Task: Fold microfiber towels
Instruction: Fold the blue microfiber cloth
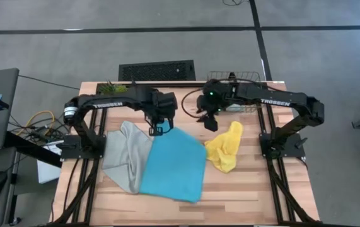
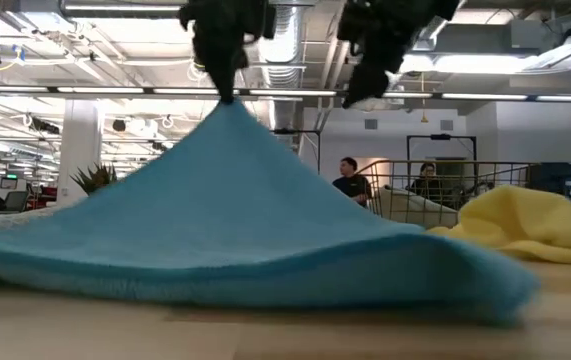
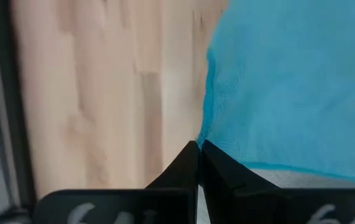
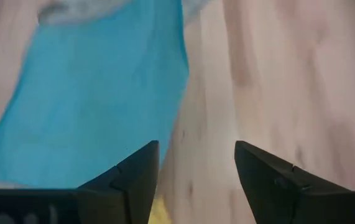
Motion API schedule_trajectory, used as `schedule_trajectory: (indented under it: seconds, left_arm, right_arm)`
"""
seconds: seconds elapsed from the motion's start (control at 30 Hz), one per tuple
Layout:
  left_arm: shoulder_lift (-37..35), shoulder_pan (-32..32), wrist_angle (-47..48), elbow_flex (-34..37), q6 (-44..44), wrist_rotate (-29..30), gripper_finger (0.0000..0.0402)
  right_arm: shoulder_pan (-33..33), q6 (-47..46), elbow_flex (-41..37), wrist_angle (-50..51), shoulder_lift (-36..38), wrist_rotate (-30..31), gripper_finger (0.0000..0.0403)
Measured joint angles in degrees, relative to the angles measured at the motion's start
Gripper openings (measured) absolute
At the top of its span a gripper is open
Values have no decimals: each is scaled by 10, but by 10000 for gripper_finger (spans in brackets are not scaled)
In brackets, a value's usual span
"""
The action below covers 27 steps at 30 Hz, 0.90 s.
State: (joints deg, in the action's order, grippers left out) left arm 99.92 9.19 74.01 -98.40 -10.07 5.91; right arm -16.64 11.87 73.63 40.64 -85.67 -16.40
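While grey-green towel [image 1: 121, 154] lies half-hidden, left gripper [image 1: 156, 130] apparently pinches cyan towel [image 1: 174, 167].

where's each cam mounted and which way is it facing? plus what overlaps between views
High: overhead, straight down on the wooden table; both arms, left hand, right hand.
Low: table-top height, level toward the room; both hands enter from above, left hand lifting a corner of the cyan-blue microfiber towel.
Left wrist: past the shut left hand, pinching that towel.
Right wrist: past the open right hand, down at the table.
Shared: the cyan-blue towel shows in all four; the crumpled yellow microfiber towel in high and low.
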Motion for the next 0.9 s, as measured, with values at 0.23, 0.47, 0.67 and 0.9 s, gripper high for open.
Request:
schedule_trajectory:
  seconds: [0.23, 0.47, 0.67, 0.9]
  left_arm:
    - [0, 0, 78, -140, -9, 8, 0]
    - [0, 5, 148, -243, -13, -58, 0]
    - [5, -4, 159, -255, 11, -92, 0]
    - [50, -26, 160, -254, -27, -130, 0]
  right_arm:
    - [-12, 2, 0, -89, 7, 0, 234]
    - [-28, 6, 0, -115, -2, 0, 234]
    - [-28, 55, 0, -169, -2, -10, 234]
    - [-21, 82, 1, -268, -29, -107, 234]
